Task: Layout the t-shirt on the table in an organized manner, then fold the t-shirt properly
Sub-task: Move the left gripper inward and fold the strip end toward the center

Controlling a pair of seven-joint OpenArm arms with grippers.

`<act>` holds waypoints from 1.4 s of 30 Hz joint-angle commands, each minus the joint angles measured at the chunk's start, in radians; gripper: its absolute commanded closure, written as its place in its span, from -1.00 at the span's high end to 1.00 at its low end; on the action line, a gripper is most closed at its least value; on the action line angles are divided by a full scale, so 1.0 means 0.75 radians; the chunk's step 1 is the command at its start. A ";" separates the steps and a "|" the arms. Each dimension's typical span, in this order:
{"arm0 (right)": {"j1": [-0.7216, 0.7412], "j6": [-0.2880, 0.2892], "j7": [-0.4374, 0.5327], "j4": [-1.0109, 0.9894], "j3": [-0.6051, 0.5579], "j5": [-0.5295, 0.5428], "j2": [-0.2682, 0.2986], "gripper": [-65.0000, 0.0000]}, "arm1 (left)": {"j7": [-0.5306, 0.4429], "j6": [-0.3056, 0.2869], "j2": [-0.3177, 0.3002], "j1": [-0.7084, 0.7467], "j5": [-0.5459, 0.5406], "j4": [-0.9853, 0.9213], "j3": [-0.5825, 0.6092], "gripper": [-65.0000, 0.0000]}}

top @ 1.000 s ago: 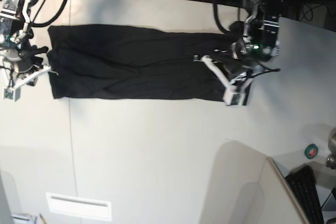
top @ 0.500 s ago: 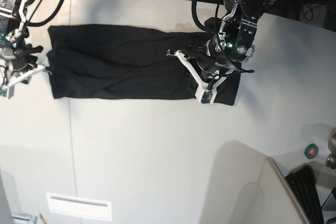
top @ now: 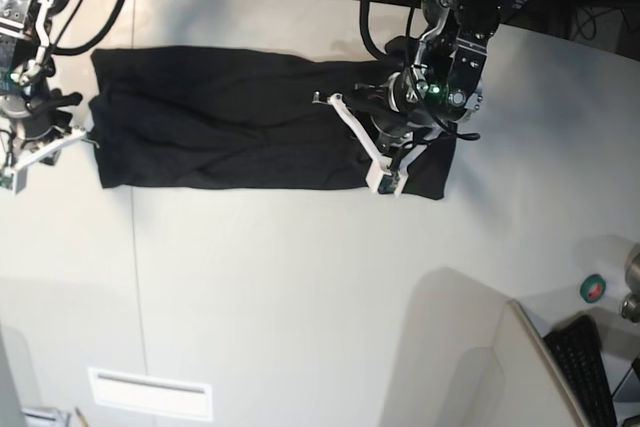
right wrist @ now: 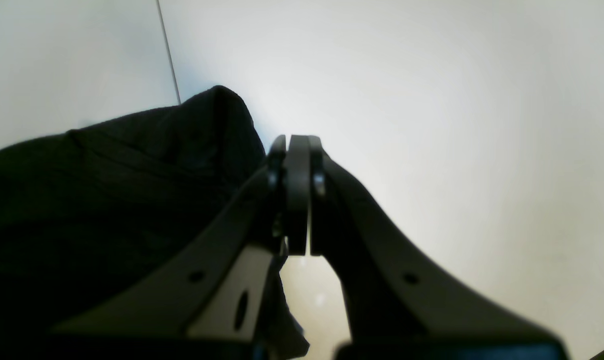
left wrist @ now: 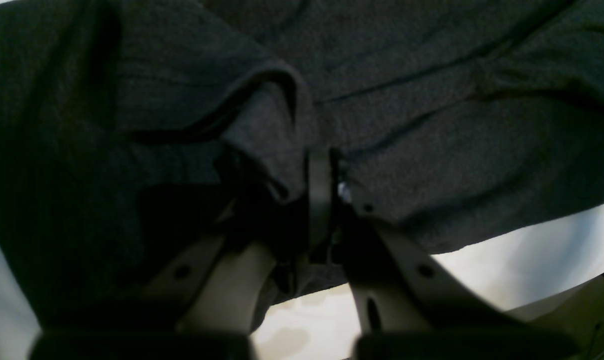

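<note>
While the left gripper (left wrist: 322, 200) stays pinched on a raised hem fold of the t-shirt (top: 230, 127), this looks like the lengthwise fold, with that end carried toward nine o'clock over the long black band on the table (top: 300, 297). Farther off at nine o'clock, the right gripper (right wrist: 296, 195) sits closed beside the opposite edge, whether holding cloth I cannot tell. Next: lay the end flat.

Overhead base, 2 close wrist views
</note>
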 commanded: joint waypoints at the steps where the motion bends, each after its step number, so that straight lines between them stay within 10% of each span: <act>1: 0.010 0.005 0.027 0.018 0.004 -0.003 0.012 -1.00 | -0.015 -0.001 0.013 -0.013 -0.018 0.022 0.002 -1.00; 18: 0.006 0.005 0.027 0.018 0.004 -0.003 0.010 -1.00 | -0.015 -0.001 0.015 -0.015 -0.018 0.015 0.041 -0.99; 23: 0.004 0.005 0.027 0.018 0.002 -0.003 0.010 -1.00 | -0.015 -0.001 0.015 -0.015 -0.018 0.015 0.045 0.27; 27: 0.004 0.005 0.027 0.018 0.002 -0.003 0.010 -1.00 | -0.013 -0.009 0.029 -0.040 -0.018 0.005 0.174 0.73; 35: 0.002 0.005 0.027 0.018 0.004 -0.003 0.008 -1.00 | -0.009 -0.009 0.011 -0.042 -0.020 0.103 0.264 0.50; 42: -0.010 0.005 0.027 0.018 0.004 -0.003 0.008 -1.00 | -0.009 -0.009 -0.071 0.064 -0.010 0.167 -0.121 -1.00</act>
